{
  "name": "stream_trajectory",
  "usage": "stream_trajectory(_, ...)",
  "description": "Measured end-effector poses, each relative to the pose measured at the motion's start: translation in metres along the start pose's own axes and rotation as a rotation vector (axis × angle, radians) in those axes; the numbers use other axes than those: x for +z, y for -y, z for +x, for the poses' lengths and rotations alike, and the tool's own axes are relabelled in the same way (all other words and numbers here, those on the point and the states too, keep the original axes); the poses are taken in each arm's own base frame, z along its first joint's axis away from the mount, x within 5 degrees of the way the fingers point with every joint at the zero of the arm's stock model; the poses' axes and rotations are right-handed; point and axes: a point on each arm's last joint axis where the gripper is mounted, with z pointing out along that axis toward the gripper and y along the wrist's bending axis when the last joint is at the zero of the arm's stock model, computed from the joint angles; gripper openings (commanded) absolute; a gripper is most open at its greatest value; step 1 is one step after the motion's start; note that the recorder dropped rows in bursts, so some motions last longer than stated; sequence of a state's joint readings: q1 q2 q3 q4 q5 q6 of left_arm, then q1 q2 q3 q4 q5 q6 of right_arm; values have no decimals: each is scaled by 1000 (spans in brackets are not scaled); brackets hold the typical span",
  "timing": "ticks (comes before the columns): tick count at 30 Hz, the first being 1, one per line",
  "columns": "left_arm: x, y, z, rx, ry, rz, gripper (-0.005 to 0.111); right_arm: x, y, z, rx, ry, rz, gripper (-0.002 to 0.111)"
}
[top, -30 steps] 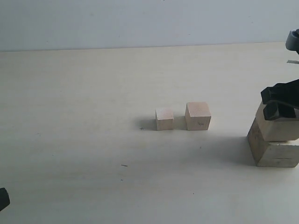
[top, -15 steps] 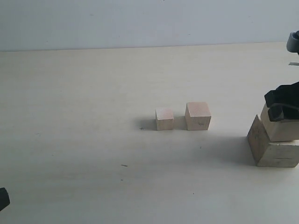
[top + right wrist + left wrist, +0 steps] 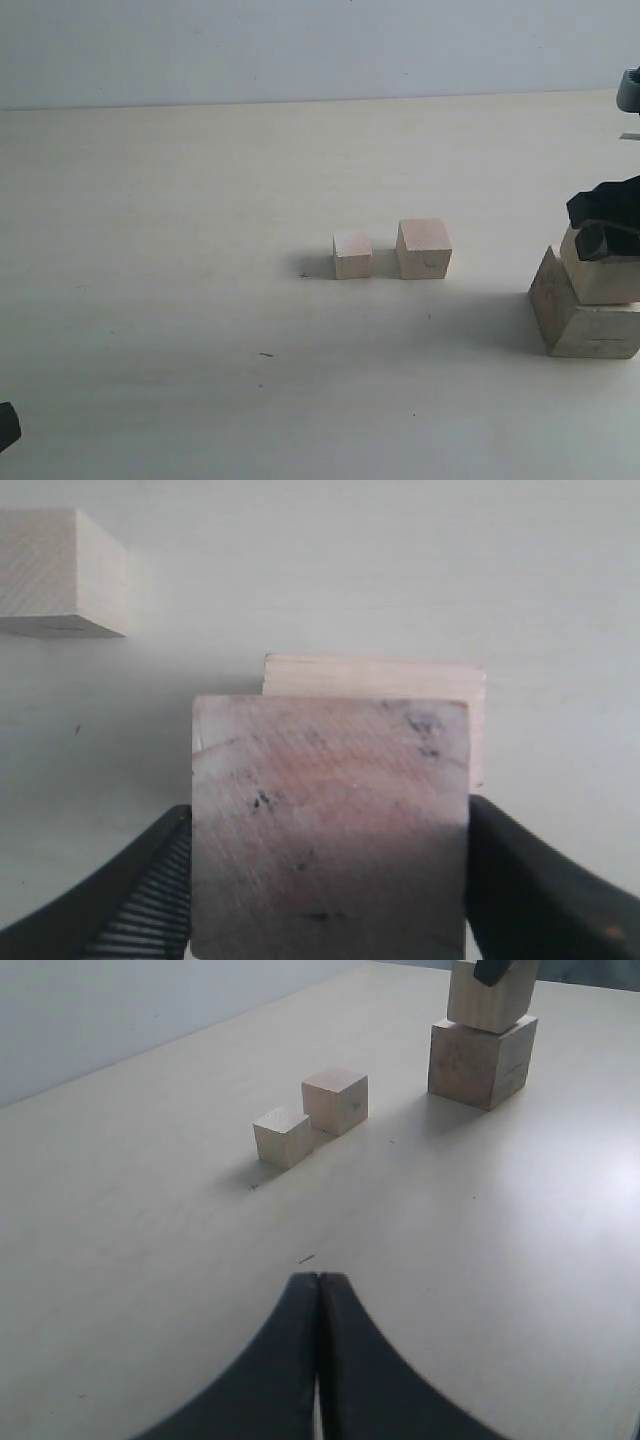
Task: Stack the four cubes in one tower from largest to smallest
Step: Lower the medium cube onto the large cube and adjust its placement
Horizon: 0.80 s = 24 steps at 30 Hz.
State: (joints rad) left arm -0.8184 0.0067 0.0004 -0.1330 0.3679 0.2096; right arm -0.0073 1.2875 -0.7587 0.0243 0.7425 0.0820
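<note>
Right gripper (image 3: pixel 600 222) sits at the far right edge of the exterior view, clamped on the second-largest cube (image 3: pixel 605 280). In the right wrist view its 2 dark fingers (image 3: pixel 530 890) press against opposite sides of that block, whose scuffed top face fills the space between them. The held cube rests on the largest cube (image 3: pixel 585 325), which stands on the pale table (image 3: pixel 180 200), so the tower (image 3: pixel 480 1055) is 2 blocks high. The upper block does not sit centred: in the exterior view it lies toward the right and front of the block below, leaving part of the lower top face bare on the left, and in the right wrist view a strip of the lower block shows past 1 edge of the upper. The other 2 cubes stand on the table near its middle, well apart from the tower. The third cube (image 3: pixel 424 250) is the nearer of them to the tower, and the smallest cube (image 3: pixel 352 256) stands just beside it on the left with a narrow gap between them. Both rest flat and upright. The left gripper (image 3: pixel 318 1295) hangs over bare table at the lower left corner of the exterior view, its 2 fingers pressed together and holding nothing.
</note>
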Motion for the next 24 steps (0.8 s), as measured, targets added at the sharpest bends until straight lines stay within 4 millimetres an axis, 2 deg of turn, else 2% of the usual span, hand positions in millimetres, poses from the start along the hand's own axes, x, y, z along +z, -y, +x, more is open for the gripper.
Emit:
stream_trajectory(3,0,0,0,0,0,0,0,0,0,0,2,-4,-1,9)
stream_trajectory(7,0,0,0,0,0,0,0,0,0,1,2,-16,0,40)
stream_trajectory(11,0,0,0,0,0,0,0,0,0,3,2,-36,1,61)
stream_trajectory(16,0,0,0,0,0,0,0,0,0,4,2,-40,2,68)
stream_trajectory(24,0,0,0,0,0,0,0,0,0,1,21,-7,-1,68)
